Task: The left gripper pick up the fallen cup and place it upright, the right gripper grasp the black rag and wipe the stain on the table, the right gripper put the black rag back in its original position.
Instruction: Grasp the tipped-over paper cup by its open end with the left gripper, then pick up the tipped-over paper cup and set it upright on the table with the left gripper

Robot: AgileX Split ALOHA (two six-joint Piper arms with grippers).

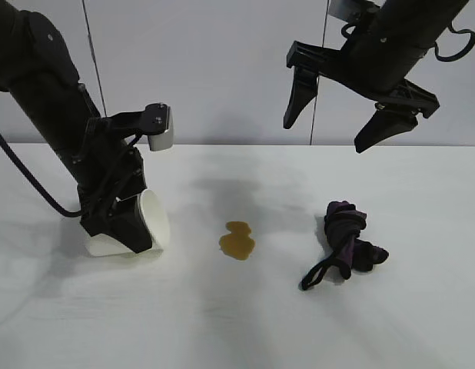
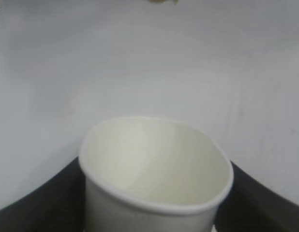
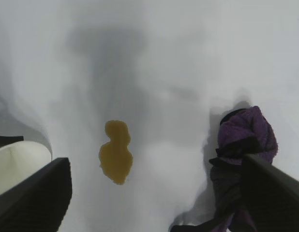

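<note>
White table (image 1: pixel 245 323) fills our view; we see the left gripper (image 1: pixel 121 227) pinching the tilted cup (image 1: pixel 154 221) beside the stain (image 1: pixel 237 241); the right gripper (image 1: pixel 349 115) hangs spread above the black rag (image 1: pixel 348 240).

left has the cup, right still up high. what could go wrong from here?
1. The cup lies on its side, mouth toward the stain, with the left gripper closed around it; thin paper may crush or slip as it is tipped upright.
2. The stain lies close beside the cup, so a slide could drag the rim through it.
3. The right gripper hangs open above the black rag, whose looped tail may trail or snag.
</note>
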